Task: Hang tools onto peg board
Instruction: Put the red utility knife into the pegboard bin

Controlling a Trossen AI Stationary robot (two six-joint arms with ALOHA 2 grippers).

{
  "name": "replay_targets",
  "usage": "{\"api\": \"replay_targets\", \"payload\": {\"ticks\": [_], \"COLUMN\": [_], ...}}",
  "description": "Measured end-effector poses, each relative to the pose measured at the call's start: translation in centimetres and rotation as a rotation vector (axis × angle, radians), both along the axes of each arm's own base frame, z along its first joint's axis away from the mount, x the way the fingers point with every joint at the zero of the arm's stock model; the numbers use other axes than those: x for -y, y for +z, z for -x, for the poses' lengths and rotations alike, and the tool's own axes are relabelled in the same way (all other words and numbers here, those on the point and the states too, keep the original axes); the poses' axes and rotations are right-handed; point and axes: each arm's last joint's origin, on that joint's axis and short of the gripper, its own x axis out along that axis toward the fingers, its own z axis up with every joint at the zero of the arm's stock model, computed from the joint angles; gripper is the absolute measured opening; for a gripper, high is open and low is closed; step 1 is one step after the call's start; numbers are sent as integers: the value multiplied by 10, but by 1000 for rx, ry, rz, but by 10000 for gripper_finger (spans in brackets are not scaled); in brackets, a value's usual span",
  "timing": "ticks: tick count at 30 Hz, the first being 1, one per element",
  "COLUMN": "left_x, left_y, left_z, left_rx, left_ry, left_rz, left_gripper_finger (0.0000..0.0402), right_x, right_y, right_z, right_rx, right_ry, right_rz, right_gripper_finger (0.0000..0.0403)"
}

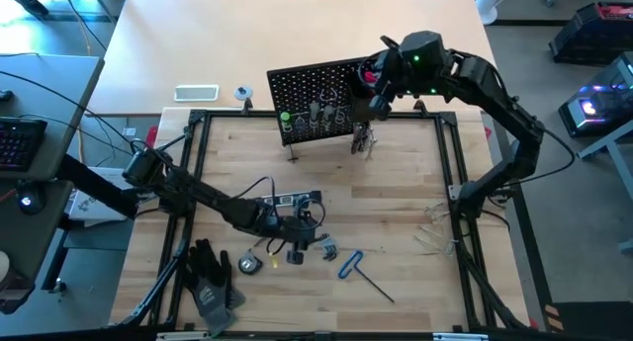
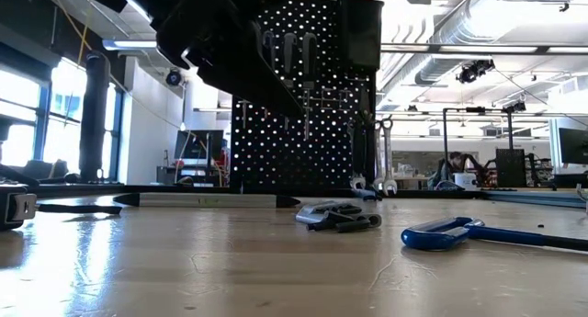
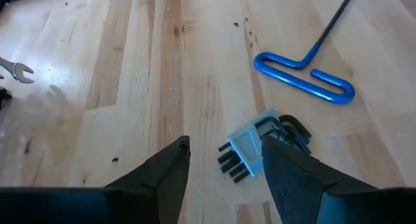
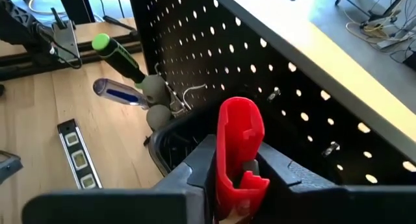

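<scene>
The black peg board (image 1: 316, 94) stands upright at the table's far side. A green screwdriver (image 4: 117, 55) and a blue one (image 4: 120, 93) sit in its wire rings, and silver wrenches (image 2: 381, 156) hang at its right. My right gripper (image 4: 237, 162) is high at the board's right end, above the black box bin (image 4: 172, 143), shut on a red flat tool (image 4: 239, 130). My left gripper (image 3: 224, 146) hovers low over mid-table, open, with its fingers either side of a grey-and-black hex key set (image 3: 250, 149). A blue-handled hex key (image 3: 305, 81) lies just beyond. My right gripper pinches the red tool's lower part (image 4: 235, 178) between its two fingers. The fingers slant down from the table's right side. The tool's rounded red end (image 4: 239, 113) sticks out past the fingertips, clear of the table, in front of the board and over the bin.
A level (image 1: 297, 198) lies mid-table; a tape measure (image 1: 247, 265) and black work gloves (image 1: 208, 282) lie on the near left of the table. A white flat device (image 1: 196, 92) lies behind the board.
</scene>
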Motion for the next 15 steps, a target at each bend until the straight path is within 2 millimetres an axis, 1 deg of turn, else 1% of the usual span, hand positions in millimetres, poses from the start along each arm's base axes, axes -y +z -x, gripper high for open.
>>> {"api": "replay_targets", "payload": {"ticks": [6,15], "left_x": [3,3], "left_y": [0,0], "left_z": [1,1], "left_rx": [1,1], "left_ry": [-1,7], "left_rz": [9,20], "left_gripper_finger": [184,184], "right_x": [-1,-4], "right_y": [-2,0], "right_z": [1,7], "right_rx": [-31,-25], "right_ry": [9,-23], "right_rz": [-7,-8], "right_gripper_finger": [73,140]}}
